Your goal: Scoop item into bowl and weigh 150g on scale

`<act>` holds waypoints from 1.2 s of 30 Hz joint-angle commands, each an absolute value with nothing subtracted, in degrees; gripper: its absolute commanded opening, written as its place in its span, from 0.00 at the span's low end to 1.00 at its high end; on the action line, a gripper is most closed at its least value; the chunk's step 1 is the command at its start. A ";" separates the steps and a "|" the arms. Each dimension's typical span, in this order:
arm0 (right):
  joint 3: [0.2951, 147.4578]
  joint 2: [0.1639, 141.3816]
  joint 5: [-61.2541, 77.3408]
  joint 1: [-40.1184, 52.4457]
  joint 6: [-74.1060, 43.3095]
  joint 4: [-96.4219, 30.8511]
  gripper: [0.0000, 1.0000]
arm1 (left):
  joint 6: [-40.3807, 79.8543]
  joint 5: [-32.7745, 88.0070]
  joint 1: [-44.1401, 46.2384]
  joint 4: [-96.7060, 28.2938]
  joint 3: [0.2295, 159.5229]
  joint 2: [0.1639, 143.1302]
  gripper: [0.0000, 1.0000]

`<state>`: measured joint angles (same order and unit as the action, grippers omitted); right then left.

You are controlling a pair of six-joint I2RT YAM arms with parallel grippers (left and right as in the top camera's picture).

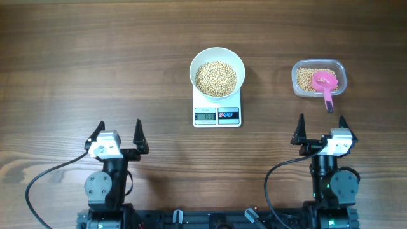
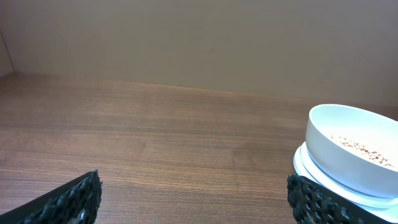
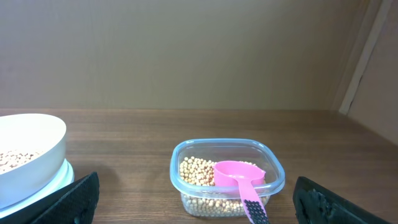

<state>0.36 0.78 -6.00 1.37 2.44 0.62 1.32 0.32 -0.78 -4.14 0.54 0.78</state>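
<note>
the white bowl (image 1: 194,67) sits on the small white scale (image 1: 217,116) at the centre of the wooden table (image 1: 82,57), holding a heap of tan beans (image 1: 215,78). the scale's grey display and dark button panel face the robot; the digits are too small to read with confidence. to the right, well apart from the scale, a clear plastic tub (image 1: 296,71) holds more of the beans. a pink scoop (image 1: 324,81) lies in it, cup end among the beans and dark-tipped handle resting over the near rim. both arms sit at the near edge of the table, well apart from scale and tub. the left gripper (image 1: 119,124) has its jaws spread wide with nothing between them, as does the right gripper (image 1: 322,119), which lines up in front of the tub. from the left wrist, bowl and scale show at the right edge; from the right wrist, tub and scoop lie straight ahead, the bowl at far left.
</note>
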 commanded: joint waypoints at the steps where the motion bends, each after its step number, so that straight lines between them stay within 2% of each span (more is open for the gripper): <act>1: 0.30 0.43 -5.08 1.69 1.91 0.80 1.00 | 0.16 0.58 -0.86 -4.47 0.32 0.16 1.00; 7: 0.30 0.43 -5.08 1.69 1.89 0.80 1.00 | -2.79 0.56 1.63 -4.49 0.32 0.16 1.00; 36: 0.30 0.43 -5.06 1.69 1.91 0.80 1.00 | -2.79 0.38 1.65 -4.36 0.34 0.16 1.00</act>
<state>0.36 0.78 -6.00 1.37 2.44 0.64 -1.48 0.30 1.45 -4.14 0.54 0.78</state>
